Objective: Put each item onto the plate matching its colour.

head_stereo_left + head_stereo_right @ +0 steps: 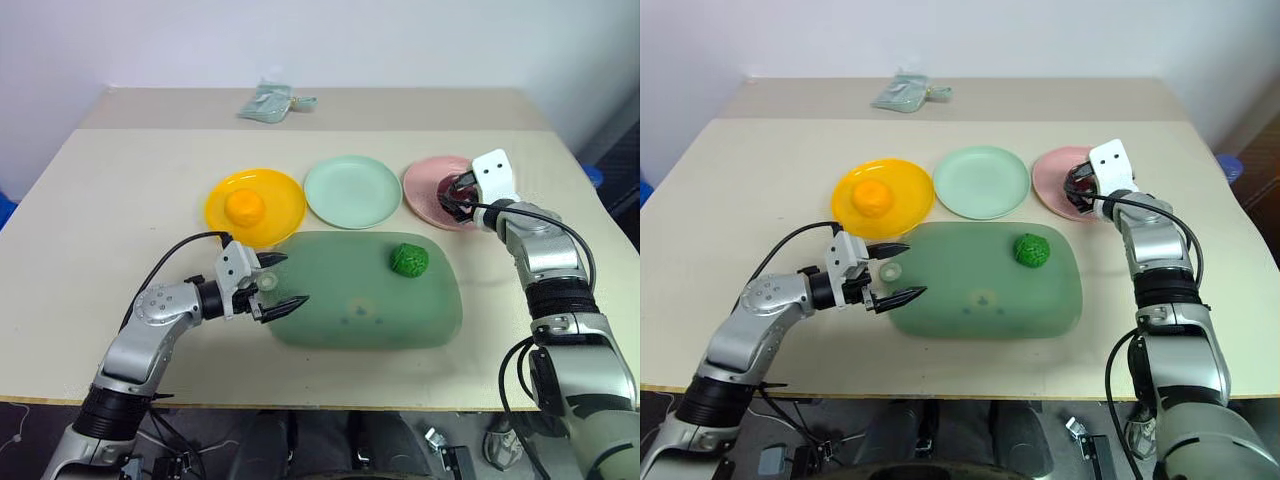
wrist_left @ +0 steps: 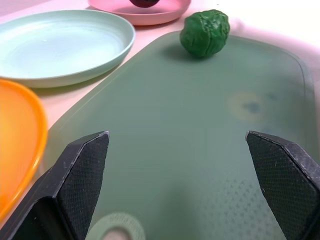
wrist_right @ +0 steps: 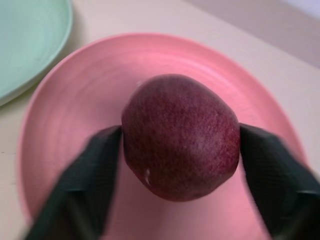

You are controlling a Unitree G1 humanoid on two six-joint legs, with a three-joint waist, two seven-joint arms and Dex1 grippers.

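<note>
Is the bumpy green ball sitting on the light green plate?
No, the bumpy green ball lies on the big green board, and the light green plate beside it has nothing on it.

**Arm and gripper status**

Left gripper: jaws spread wide, nothing between them, hovering over the near left corner of the green board, pointing across it toward the right. Left forearm bent in from the left, low over the table edge.

Right gripper: extended well beyond the green board's far right corner, black fingers flanking the maroon ball on both sides. Contact at either finger not determinable; motion blur present.
</note>
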